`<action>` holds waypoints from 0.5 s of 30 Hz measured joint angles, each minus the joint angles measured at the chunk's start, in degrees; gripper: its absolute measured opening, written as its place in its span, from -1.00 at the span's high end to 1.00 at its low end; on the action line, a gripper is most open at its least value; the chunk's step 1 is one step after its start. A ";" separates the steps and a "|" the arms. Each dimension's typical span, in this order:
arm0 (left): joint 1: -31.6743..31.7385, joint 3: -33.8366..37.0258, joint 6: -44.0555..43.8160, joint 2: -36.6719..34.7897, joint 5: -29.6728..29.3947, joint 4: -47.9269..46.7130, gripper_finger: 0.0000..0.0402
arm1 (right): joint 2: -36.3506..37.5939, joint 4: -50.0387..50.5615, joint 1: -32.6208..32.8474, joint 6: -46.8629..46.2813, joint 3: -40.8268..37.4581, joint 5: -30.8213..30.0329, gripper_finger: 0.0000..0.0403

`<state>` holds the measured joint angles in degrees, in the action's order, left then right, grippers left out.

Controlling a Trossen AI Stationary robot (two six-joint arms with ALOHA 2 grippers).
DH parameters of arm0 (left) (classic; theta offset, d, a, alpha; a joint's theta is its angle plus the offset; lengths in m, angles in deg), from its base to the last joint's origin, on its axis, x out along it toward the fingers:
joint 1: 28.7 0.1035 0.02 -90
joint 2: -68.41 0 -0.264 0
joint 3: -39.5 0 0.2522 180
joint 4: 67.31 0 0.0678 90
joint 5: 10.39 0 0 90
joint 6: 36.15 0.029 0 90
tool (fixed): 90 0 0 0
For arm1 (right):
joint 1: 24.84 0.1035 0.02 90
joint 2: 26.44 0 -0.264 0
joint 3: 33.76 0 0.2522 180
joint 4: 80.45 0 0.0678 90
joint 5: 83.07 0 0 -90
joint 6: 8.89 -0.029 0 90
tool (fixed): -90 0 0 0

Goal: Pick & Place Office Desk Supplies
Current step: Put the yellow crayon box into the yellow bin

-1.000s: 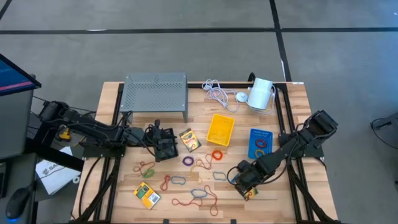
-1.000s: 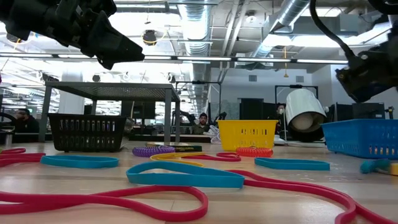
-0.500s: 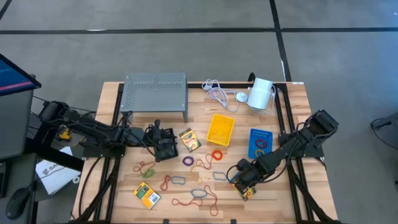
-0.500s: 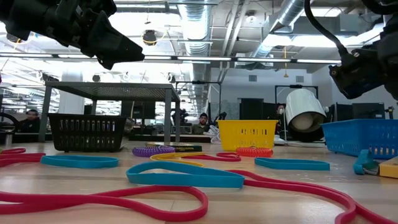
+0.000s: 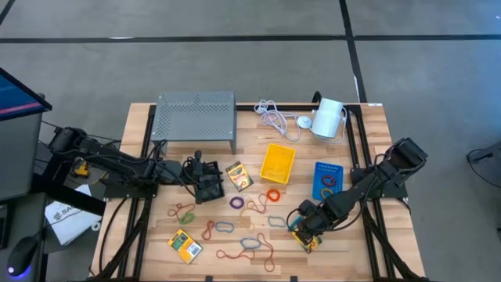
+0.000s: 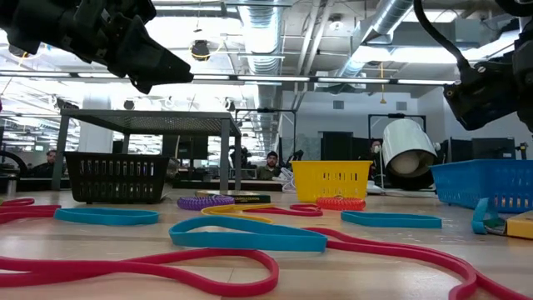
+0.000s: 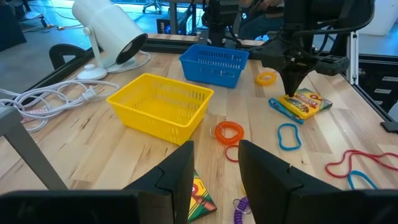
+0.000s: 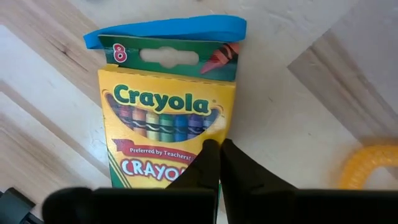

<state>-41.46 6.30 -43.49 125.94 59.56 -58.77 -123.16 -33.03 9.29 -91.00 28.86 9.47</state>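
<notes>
My right gripper [image 5: 302, 228] is shut, pointing down at a yellow-green crayon box [image 8: 165, 134] near the table's front right. The box lies on a blue rubber band [image 8: 168, 30]. My left gripper [image 5: 205, 178] is open and empty above the black bin [image 6: 117, 177] at the table's left middle. The yellow bin [image 5: 278, 162] and blue bin [image 5: 327, 178] stand at the right middle. Two more crayon boxes [image 5: 239, 176] [image 5: 185, 246] lie flat. Several coloured bands [image 5: 235, 227] lie loose on the wood. My right gripper's shut fingertips [image 8: 214, 152] meet the crayon box's printed face [image 8: 186, 134] near one long edge, coming from above and pointing down. The box lies flat on the table, with its flap end on the blue band. I cannot tell whether the tips press on it.
A grey perforated metal stand [image 5: 196, 117] is at the far left. A white cable [image 5: 274, 117] and white cylinder [image 5: 329, 117] are at the far right. An orange band [image 7: 229, 132] lies by the yellow bin. People sit in the room behind the table.
My right gripper has moved a little toward the table's left edge with its fingers shut. The crayon box under it has slid left with it, and the blue band's near loop has risen on edge beside the box.
</notes>
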 joint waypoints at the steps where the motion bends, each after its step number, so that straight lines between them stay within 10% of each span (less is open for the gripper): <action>1: 0.00 0.00 0.00 0.00 0.00 0.00 0.39 | 0.37 0.17 0.00 0.04 -0.10 -0.20 1.00; 15: -0.01 0.00 0.00 0.00 0.00 -0.04 0.39 | 7.15 5.52 0.02 -0.40 -0.55 -2.11 0.99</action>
<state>-41.46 6.30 -43.49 125.94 59.56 -58.81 -116.01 -27.51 9.31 -91.40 28.31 7.35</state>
